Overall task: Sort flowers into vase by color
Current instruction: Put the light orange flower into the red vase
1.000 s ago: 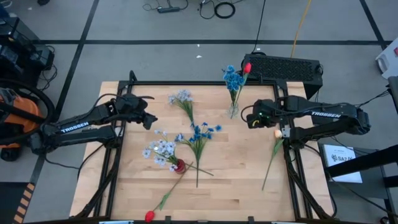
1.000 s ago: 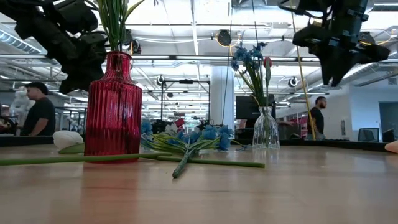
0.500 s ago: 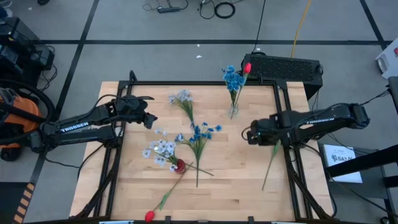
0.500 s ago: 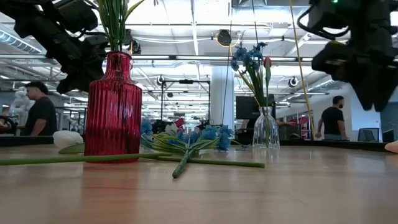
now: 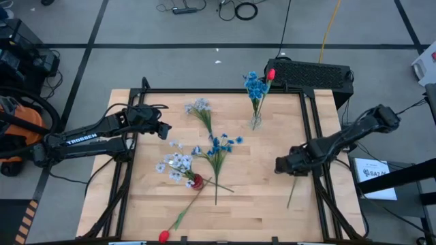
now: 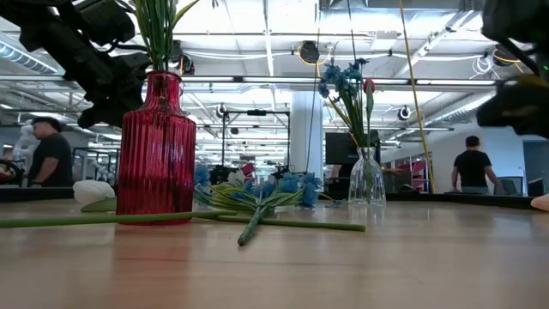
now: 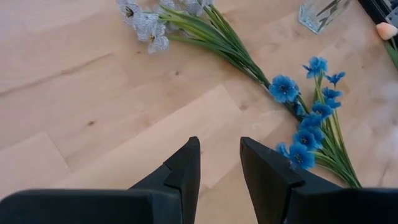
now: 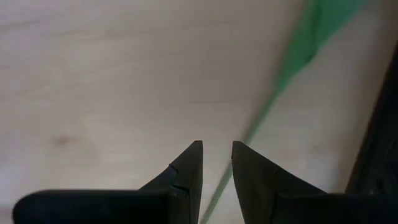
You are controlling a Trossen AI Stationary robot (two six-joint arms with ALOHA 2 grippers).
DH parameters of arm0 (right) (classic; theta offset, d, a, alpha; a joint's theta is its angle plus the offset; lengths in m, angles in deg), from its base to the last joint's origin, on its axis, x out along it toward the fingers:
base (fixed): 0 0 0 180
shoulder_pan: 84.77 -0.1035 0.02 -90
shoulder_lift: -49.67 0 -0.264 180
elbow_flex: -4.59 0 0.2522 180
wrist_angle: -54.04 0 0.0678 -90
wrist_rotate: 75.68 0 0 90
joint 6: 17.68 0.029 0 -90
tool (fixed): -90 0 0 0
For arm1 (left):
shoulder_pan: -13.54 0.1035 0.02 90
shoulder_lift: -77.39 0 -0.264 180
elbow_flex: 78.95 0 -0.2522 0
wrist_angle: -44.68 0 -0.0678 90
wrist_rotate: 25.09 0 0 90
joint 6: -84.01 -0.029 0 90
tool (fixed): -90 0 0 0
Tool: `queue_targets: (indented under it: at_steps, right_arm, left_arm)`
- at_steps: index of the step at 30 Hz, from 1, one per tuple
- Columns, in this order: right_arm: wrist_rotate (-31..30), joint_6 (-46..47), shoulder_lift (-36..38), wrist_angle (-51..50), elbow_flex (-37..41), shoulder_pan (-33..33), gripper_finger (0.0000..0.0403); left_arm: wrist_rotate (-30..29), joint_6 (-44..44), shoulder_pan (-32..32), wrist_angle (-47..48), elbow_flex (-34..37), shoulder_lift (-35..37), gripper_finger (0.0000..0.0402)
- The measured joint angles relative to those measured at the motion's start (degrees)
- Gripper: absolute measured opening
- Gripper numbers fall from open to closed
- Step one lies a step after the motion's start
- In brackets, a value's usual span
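Wooden table (image 5: pixel 272 204) holds scattered flowers (image 5: pixel 216 146); right pincer (image 5: pixel 281 165) low above a stem (image 8: pixel 273 93).

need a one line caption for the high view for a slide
Right gripper low over a green stem at the table's right edge; left gripper waits beside scattered flowers.

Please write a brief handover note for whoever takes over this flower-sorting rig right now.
Right gripper: open, low over the table's right side, above the lone green stem; nothing held.
Left gripper: open, empty, waiting at the table's left.
Done: clear vase holds bright blue flowers and a red bud; red vase holds stems.
Left: a pale blue-white cluster, a bright blue bunch and a red tulip lie on the table.
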Motion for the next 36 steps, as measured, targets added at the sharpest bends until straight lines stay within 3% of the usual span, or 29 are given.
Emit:
queue_targets:
  at_steps: [8,18,31,36]
  right_arm:
    - [0.52,10.37,-2.84,9.81,6.25,-6.52,0.0078]
    - [2.56,9.91,-6.60,11.92,5.79,-7.44,0.0077]
    - [5.47,6.98,-6.76,4.60,5.57,-8.37,0.0077]
    - [0.72,5.17,-6.60,8.98,6.85,-9.13,0.0067]
  left_arm:
    - [-0.52,-0.02,0.00,0.00,0.00,0.00,0.0120]
    - [-0.52,-0.02,0.00,-0.04,0.00,0.01,0.0120]
    - [-0.50,-0.02,0.00,-0.11,0.00,0.00,0.0120]
    - [-0.50,-0.02,0.00,-0.11,0.00,0.01,0.0120]
